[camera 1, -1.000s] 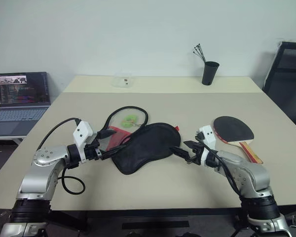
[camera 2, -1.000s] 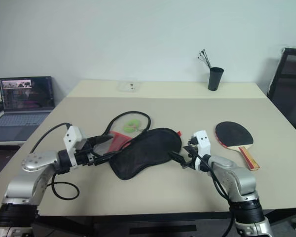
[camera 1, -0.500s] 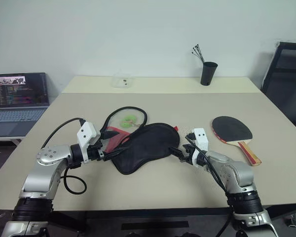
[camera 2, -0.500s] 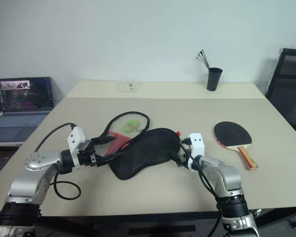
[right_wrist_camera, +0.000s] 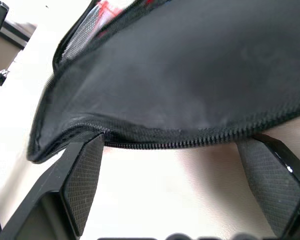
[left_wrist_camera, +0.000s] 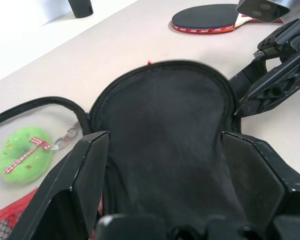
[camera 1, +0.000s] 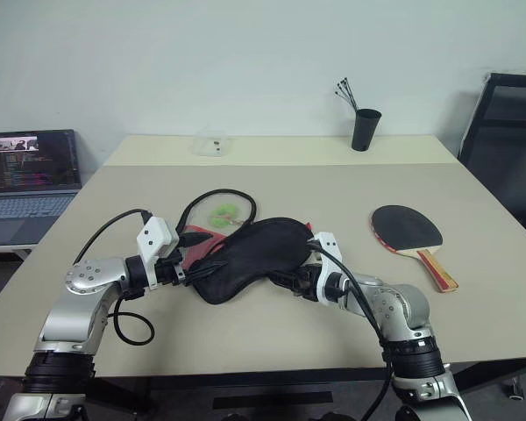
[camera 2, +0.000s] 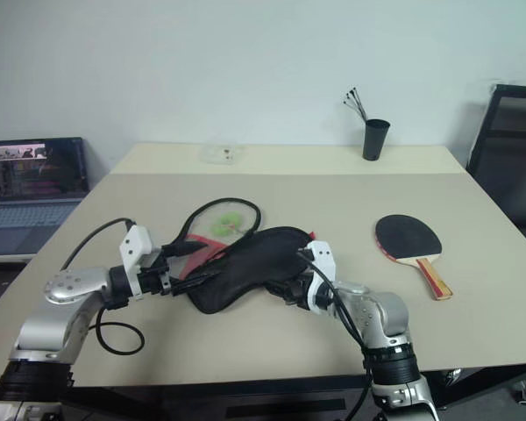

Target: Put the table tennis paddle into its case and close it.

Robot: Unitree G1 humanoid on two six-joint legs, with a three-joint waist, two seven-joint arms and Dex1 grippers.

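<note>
Left eye view: we saw the case [camera 1: 245, 260] lying near the middle of the table [camera 1: 333, 189], black round part toward the robot, its red part w/ mesh pocket and a loop of black zip rim spread out behind it. A green round item [camera 1: 221, 212] sat inside that zip loop. The paddle [camera 1: 408, 231] lay flat on the table well to the right of the case, black face up, pale handle pointing toward the front-right, not touched by anything.

Left gripper [camera 1: 191, 268] was at the case's left end; in the left wrist view its fingers [left_wrist_camera: 77, 185] stood wide, one on each side of the black fabric, w/ no clear pinch on it, so we read it as open. Right gripper [camera 1: 285, 281] was at the case's near-right edge; in the right wrist view its pads [right_wrist_camera: 82, 175] were spread wide w/ the zip edge of the case [right_wrist_camera: 190, 100] running across just above them. We couldn't tell if they touched it; nothing was clamped.

Back of the table: a black cup [camera 1: 364, 129] w/ thin sticks in it and a small clear box [camera 1: 212, 144]. A laptop [camera 1: 26, 180] sat open on a side surface to the left, a black chair [camera 1: 504, 132] to the right.
</note>
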